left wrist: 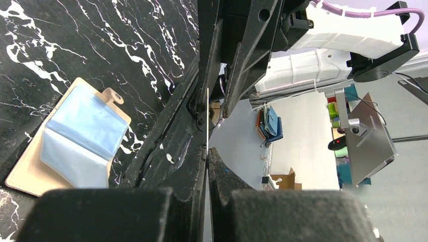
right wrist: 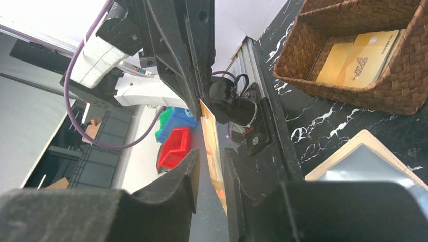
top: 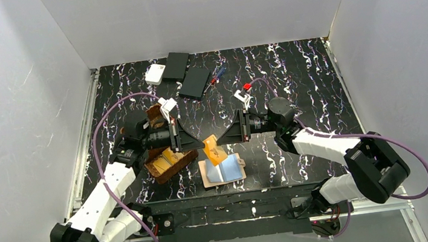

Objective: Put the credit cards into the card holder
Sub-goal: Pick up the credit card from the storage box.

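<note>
So both arms meet over the middle of the black marbled tabletop (top: 307,77), pretty much nose to nose. The left gripper (top: 200,139) has its jaws pinched tight on one orange credit card (top: 212,150), holding it up in the air on edge; in the left wrist view the card is just a thin pale line squeezed between the two fingers. The right gripper (top: 219,138) comes in from the right with its jaws narrow and one finger on each side of that same card. From the right wrist view there's a sliver of gap between the card and one finger (right wrist: 189,174), so it doesn't look clamped; the other finger is right up against the card, and I can't tell if it's actually touching. The card holder (top: 225,172) is lying open flat on the tabletop just near of the grippers, toward the arm bases, tan cover down and shiny clear pockets up, with the little clasp tab sticking out. Left of it sits a brown woven tray (top: 175,165), with more gold credit cards (right wrist: 353,60) leaning inside one compartment. Toward the far end, a bit left of centre, there's a small white box (top: 155,74) and two flat black boxes (top: 176,65), well apart from all this.
</note>
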Tool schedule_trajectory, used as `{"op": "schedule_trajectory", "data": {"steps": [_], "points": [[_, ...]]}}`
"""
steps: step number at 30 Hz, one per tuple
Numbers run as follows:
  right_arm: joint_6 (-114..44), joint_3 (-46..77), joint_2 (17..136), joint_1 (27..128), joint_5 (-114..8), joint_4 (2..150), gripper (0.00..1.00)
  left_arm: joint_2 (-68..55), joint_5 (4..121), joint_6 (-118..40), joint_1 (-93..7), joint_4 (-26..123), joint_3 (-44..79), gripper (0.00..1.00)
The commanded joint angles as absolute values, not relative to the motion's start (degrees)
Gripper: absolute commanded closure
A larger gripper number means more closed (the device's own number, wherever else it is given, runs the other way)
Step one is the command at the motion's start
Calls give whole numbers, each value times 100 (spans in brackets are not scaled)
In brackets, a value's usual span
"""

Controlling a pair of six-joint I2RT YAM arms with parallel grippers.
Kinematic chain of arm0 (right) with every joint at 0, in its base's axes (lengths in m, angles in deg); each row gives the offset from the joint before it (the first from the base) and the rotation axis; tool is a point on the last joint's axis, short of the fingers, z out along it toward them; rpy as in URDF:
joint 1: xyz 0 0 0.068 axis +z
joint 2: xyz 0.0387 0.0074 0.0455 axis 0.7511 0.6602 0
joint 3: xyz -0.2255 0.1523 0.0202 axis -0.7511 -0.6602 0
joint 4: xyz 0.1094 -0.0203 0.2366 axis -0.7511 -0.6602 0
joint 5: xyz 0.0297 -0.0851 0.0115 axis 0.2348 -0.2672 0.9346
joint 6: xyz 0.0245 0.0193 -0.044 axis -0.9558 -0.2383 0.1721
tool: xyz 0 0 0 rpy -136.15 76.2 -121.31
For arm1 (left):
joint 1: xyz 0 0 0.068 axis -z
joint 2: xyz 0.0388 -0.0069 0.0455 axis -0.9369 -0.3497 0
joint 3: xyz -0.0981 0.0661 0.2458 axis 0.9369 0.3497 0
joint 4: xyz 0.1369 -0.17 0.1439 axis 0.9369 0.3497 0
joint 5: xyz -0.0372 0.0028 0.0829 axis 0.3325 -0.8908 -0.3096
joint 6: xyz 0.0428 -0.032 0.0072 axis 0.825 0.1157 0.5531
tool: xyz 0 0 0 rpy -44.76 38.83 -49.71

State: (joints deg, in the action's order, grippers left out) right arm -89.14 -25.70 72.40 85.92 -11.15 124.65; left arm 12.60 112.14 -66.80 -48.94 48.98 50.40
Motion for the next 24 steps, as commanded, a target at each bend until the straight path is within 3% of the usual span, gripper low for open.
{"op": "schedule_trajectory", "data": {"steps": [1,5,7,8,11,13,17,24], "points": [[-8949,-2713,7006,8594,-1018,12821,71,1198,11263,-6603,-4777,4759,4774,100],[-8997,-2763,6966,8595,-1077,12858,76,1103,11218,-6749,-4714,4713,4663,100],[-9139,-2793,6982,8592,-1169,13007,94,1041,11182,-6903,-4701,4692,4611,100],[-9293,-2842,6977,8577,-1308,13140,99,1018,11098,-7052,-4701,4685,4599,93],[-9971,-3108,6983,8547,-1831,13963,99,935,10735,-7772,-4702,4507,4745,45],[-10392,-3222,7067,8542,-2059,14532,99,857,10767,-8692,-4703,3649,5105,33],[-10800,-3367,7184,8539,-2413,15148,99,840,10599,-9699,-4600,2531,5567,37],[-10669,-3413,7127,8535,-2806,14883,99,996,10261,-9812,-4289,2410,5735,64]]}}
